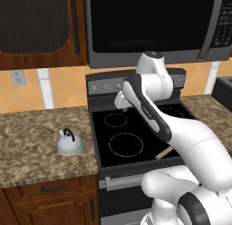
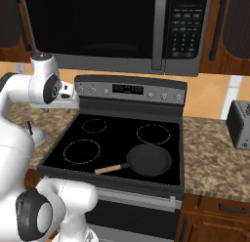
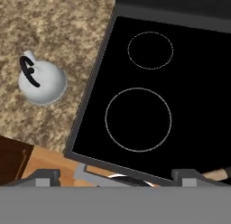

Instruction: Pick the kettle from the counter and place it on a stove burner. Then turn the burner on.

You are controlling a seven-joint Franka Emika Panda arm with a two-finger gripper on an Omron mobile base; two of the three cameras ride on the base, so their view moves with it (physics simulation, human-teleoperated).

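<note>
Stove burner (image 1: 125, 144): large front-left ring, bare, free to receive the kettle.
Desk (image 1: 31, 147): left of the cooktop, carrying the kettle.
Frying pan (image 2: 149, 160): right of that burner.
Kettle (image 1: 70, 142): upright, untouched, handle up for gripping.
End effector (image 1: 120, 101): raised above the cooktop's back, holding nothing; opening unclear.

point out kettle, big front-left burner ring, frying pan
kettle (image 1: 70, 143), left base view, on its grey-white dome.
stove burner (image 1: 126, 144), left base view, on the black glass inside the large white ring.
frying pan (image 2: 149, 159), right base view, on its dark bowl.
</note>
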